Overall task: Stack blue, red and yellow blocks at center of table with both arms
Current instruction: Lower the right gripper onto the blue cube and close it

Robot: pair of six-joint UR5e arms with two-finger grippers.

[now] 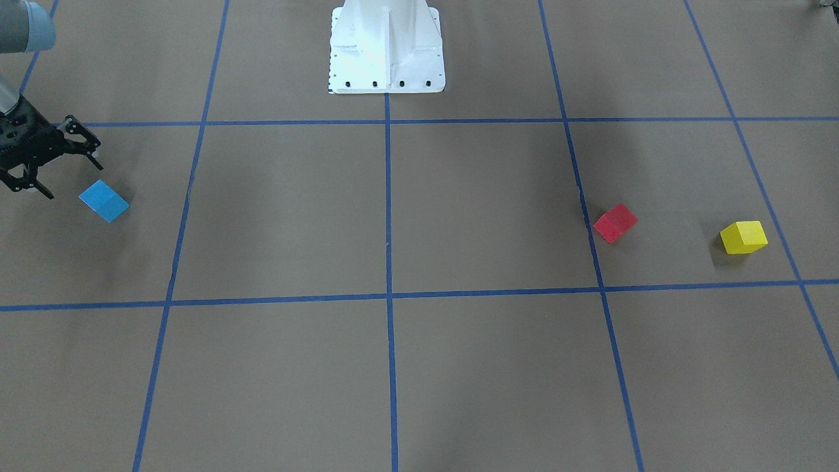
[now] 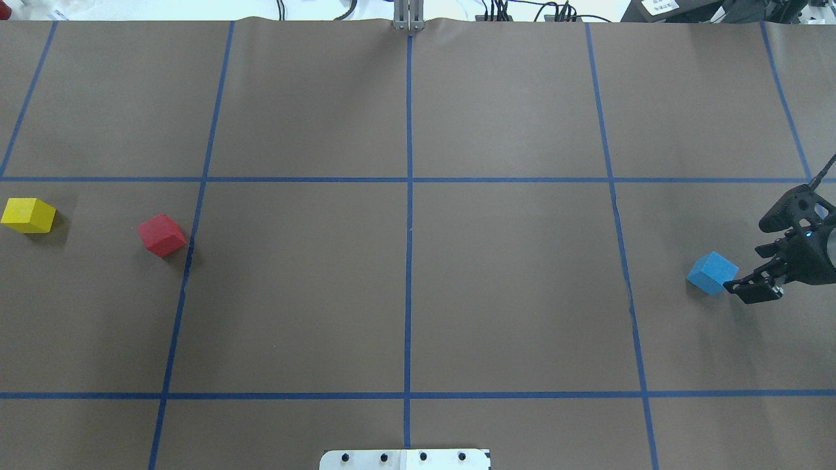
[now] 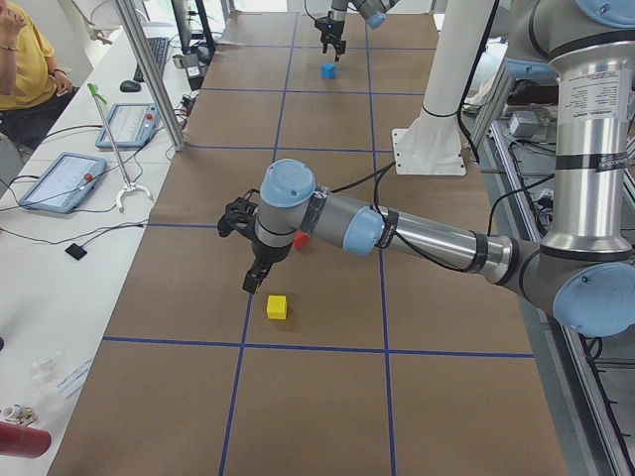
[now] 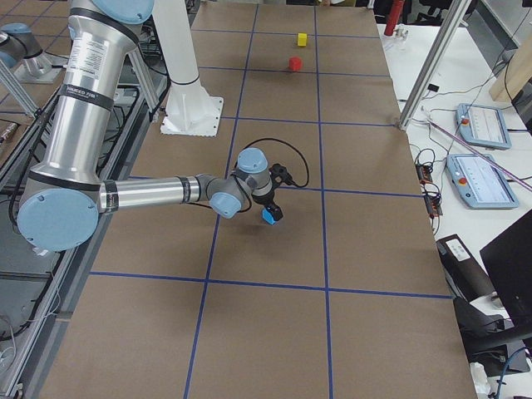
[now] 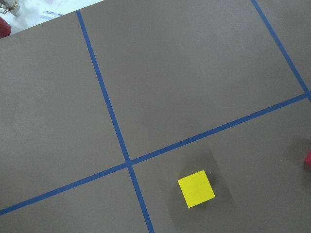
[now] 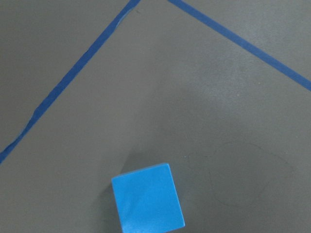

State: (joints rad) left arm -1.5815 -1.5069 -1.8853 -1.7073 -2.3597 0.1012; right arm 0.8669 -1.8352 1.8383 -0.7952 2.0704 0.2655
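The blue block (image 1: 103, 200) lies at the table's right end, also in the overhead view (image 2: 712, 273) and low in the right wrist view (image 6: 148, 198). My right gripper (image 1: 73, 179) is open and empty, hovering just beside it and not touching it. The red block (image 1: 615, 223) and the yellow block (image 1: 743, 236) lie apart on the left side. My left gripper (image 3: 254, 281) shows only in the exterior left view, above the table between the red block and the yellow block (image 3: 277, 306); it is open. The left wrist view looks down on the yellow block (image 5: 196, 189).
The white robot pedestal (image 1: 387, 46) stands at the middle of the robot's side. Blue tape lines (image 2: 409, 196) cross at the table's center. A side bench with tablets (image 3: 60, 178) and a seated person (image 3: 20, 59) is beyond the far edge.
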